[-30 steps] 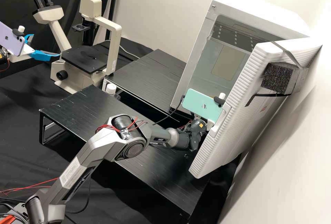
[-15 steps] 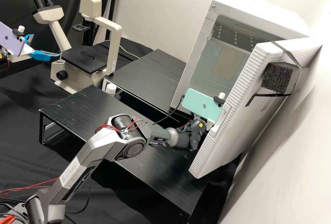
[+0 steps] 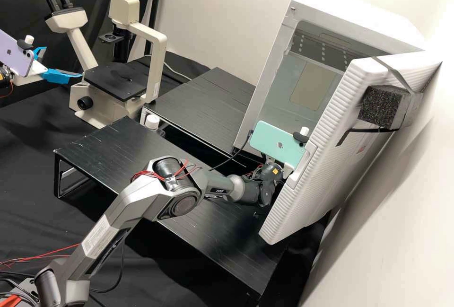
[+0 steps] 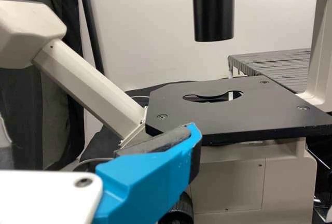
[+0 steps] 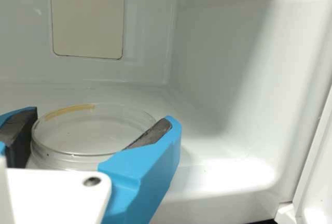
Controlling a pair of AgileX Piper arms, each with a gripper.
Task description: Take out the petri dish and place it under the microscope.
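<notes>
The left claw (image 3: pixel 63 63), farthest left of the cabinet (image 3: pixel 270 70), has its two blue fingers spread wide with nothing between them. The microscope (image 3: pixel 113 80) stands next, also well left of the cabinet, its black stage (image 4: pixel 207 123) beside that claw. Between microscope and cabinet come the low black stands (image 3: pixel 203 108). Inside the cabinet, near its floor, is the petri dish (image 5: pixel 72 149), with the right claw (image 5: pixel 99 119) drawn in on it, a dark pad against either side.

The dish should be light and stiff, its clear wall smooth enough to slip and probably brittle if squeezed hard. The side walls below the rim look the best hold, taken squarely across and kept level, in case the top part is a loose lid.

The dish's near lower side is hidden behind the right claw's white plate and blue finger, so whether it touches the cabinet floor, and how firmly the pads bite, I cannot tell. In the high view the cabinet door (image 3: pixel 314 155) and the teal phone (image 3: pixel 274 144) block the reach inside. The clear wall makes lid and base hard to separate.
</notes>
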